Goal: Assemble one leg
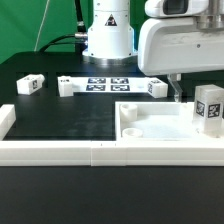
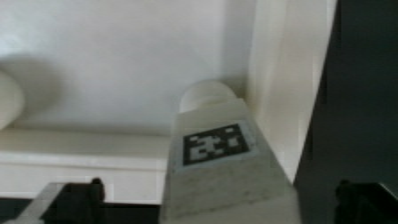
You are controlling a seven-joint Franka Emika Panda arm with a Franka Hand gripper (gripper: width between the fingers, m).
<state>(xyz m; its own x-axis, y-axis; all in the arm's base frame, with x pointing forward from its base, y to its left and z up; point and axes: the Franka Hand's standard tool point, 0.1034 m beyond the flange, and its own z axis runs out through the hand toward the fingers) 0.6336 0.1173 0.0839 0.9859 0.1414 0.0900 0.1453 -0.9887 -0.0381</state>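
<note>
**Leg could be knocked askew at the slab corner**

The small white stubby block leg with a black-and-white tag (image 1: 208, 108) stands upright at a corner of the big flat white slab (image 1: 155, 130). The gripper (image 2: 222, 197) straddles it, jaws spread and touching neither side. If they close off-centre, one finger would likely strike first and tip the leg off that corner.

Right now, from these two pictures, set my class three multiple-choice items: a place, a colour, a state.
1. Where is the leg nearest the gripper? A at the slab's corner; B far from the slab; C on a shelf.
2. The mat is: A green; B black; C white.
3. The gripper's fingers are: A open; B shut; C unseen.
Answers: A, it stands by the slab's corner hole; B, dark surface; A, the wrist view shows them apart around the leg.
</note>
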